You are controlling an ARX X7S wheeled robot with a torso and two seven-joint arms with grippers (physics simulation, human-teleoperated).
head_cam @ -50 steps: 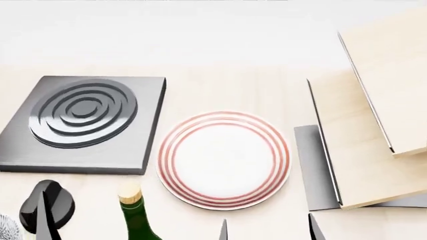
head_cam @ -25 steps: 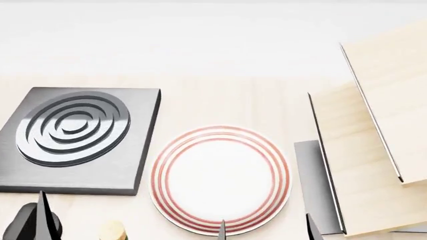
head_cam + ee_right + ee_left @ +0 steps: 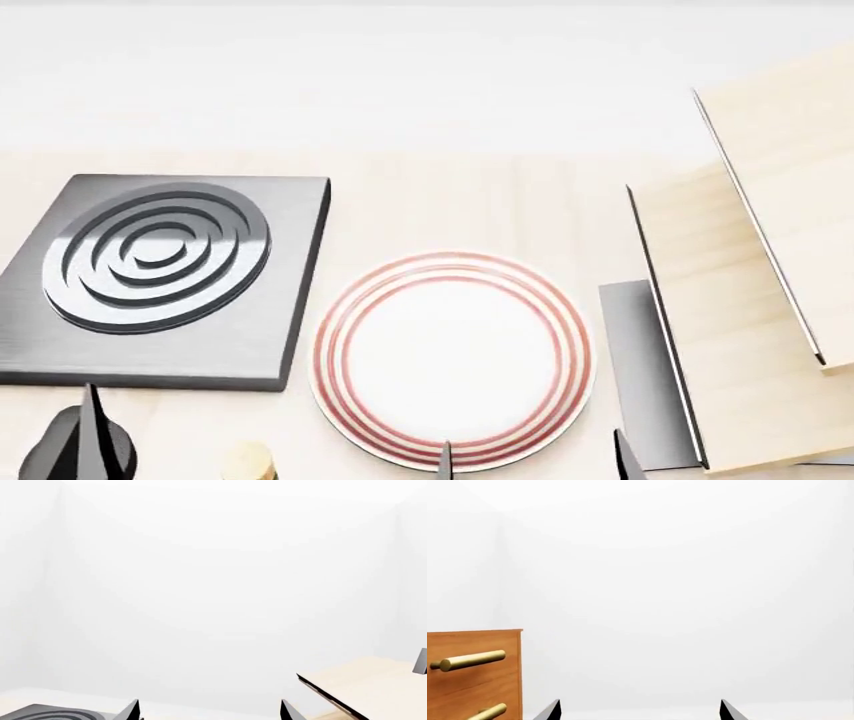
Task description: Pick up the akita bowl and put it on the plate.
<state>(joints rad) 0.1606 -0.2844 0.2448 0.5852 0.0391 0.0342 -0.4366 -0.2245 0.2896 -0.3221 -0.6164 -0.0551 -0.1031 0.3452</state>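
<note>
The plate (image 3: pixel 451 360), white with red rings at its rim, lies on the pale wooden table in the lower middle of the head view, with nothing on it. The akita bowl is out of view now. My right gripper (image 3: pixel 534 462) shows only its two tips at that view's bottom edge, spread wide, one over the plate's near rim. In its own view the right gripper (image 3: pixel 209 711) is open and holds nothing. The left gripper (image 3: pixel 640 712) is open too and faces a blank wall. One left fingertip (image 3: pixel 91 435) shows at the head view's lower left.
A square grey burner (image 3: pixel 160 280) (image 3: pixel 53 713) lies left of the plate. A bottle's cork (image 3: pixel 248 463) and a dark rounded object (image 3: pixel 67 455) sit at the near edge. Tilted wooden panels (image 3: pixel 727 330) (image 3: pixel 367 687) and a grey slab (image 3: pixel 643 370) stand right. A drawer cabinet (image 3: pixel 474 675) is beside the left gripper.
The head view has shifted: the plate, burner and panels slid lower, then slightly right, and the green bottle sank until only its cork shows. Both grippers stay open.
</note>
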